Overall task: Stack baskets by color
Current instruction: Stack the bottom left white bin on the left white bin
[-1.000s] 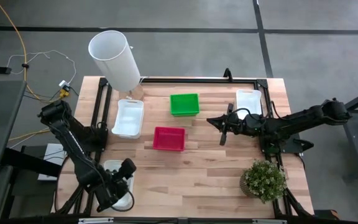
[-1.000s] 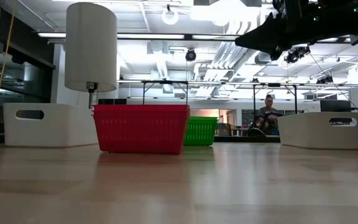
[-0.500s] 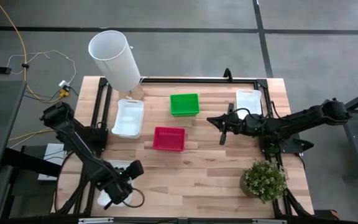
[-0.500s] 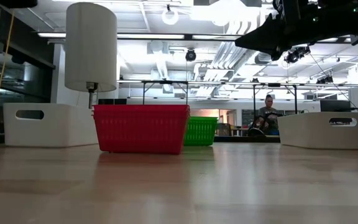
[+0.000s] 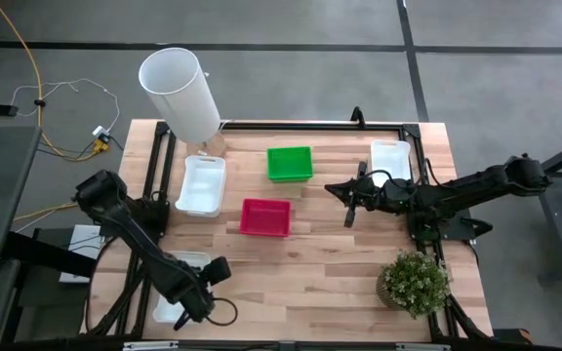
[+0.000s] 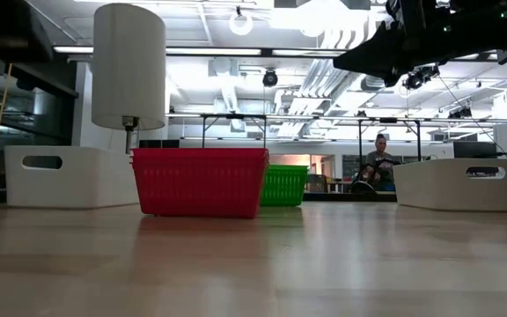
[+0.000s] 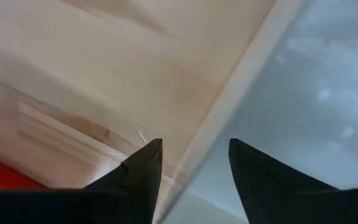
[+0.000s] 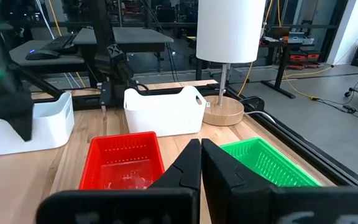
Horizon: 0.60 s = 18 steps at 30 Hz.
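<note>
hovering left fingers (image 7: 191, 180), spread, over white basket's rim

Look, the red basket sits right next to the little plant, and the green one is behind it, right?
Not quite. In the high view the red basket sits mid-table, well apart from the plant, which stands near the table's corner. The green basket is indeed behind it.
</note>
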Available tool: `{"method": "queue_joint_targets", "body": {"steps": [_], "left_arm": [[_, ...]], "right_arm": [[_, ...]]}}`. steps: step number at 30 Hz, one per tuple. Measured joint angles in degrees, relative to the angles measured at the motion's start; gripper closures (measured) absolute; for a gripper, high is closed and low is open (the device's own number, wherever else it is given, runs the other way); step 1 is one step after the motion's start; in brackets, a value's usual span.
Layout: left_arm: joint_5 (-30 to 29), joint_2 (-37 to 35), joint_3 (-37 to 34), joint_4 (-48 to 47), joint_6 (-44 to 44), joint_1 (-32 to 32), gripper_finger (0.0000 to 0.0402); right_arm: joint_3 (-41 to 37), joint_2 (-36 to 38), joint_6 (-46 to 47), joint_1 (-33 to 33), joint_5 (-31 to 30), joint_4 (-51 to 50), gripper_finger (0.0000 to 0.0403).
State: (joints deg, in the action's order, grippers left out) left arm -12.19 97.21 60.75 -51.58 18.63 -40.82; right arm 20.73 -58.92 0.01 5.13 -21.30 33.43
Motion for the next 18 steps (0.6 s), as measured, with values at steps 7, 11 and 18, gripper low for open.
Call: {"method": "queue_joint_targets", "body": {"steps": [7, 11, 18], "left_arm": [[3.6, 1.0, 0.9, -1.9, -4.1, 1.2, 0.0357], [2.2, 0.1, 5.1, -6.3, -9.0, 3.0, 0.0390], [-3.3, -7.0, 15.4, -17.0, -15.2, 4.7, 0.0400]], "right_arm": [[0.0, 0.0, 0.0, 0.0, 0.0, -0.2, 0.0403], [0.0, 0.0, 0.0, 0.0, 0.0, -0.2, 0.0403], [0.0, 0.0, 0.0, 0.0, 0.3, -0.3, 0.0403]]}}
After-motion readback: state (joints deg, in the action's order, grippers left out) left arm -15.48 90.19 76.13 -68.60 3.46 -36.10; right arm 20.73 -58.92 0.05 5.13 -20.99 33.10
